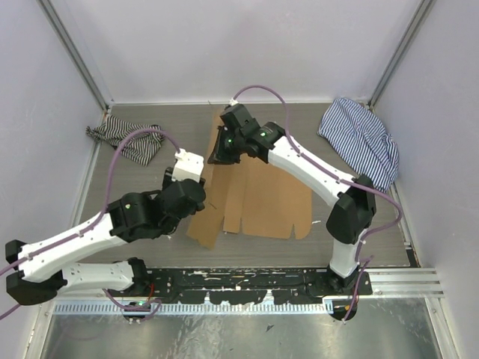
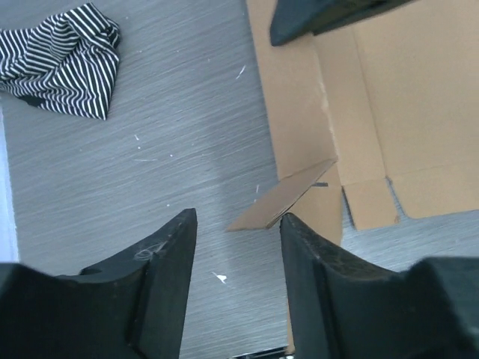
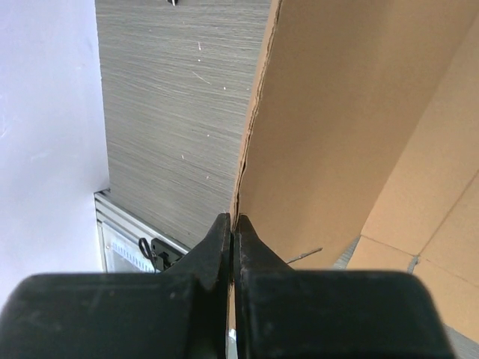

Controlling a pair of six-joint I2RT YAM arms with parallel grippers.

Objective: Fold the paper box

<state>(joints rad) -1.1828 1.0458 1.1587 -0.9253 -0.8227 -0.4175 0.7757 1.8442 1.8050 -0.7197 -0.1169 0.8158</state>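
Observation:
The paper box (image 1: 262, 198) is a flat brown cardboard sheet lying in the middle of the table. Its left panel is tilted up off the surface. My right gripper (image 1: 223, 153) is shut on the upper edge of that raised panel. In the right wrist view the fingertips (image 3: 232, 222) pinch the thin cardboard edge (image 3: 251, 142). My left gripper (image 1: 183, 188) hangs just left of the sheet. It is open in the left wrist view (image 2: 238, 221), with bare table and some cardboard showing between its fingers. A lifted flap corner (image 2: 281, 202) of the paper box (image 2: 419, 97) sits just beyond the right finger.
A dark striped cloth (image 1: 123, 142) lies at the back left, also visible from the left wrist (image 2: 63, 60). A lighter striped cloth (image 1: 363, 138) lies at the back right. White walls enclose the table on three sides, and a metal rail (image 1: 247, 280) runs along the near edge.

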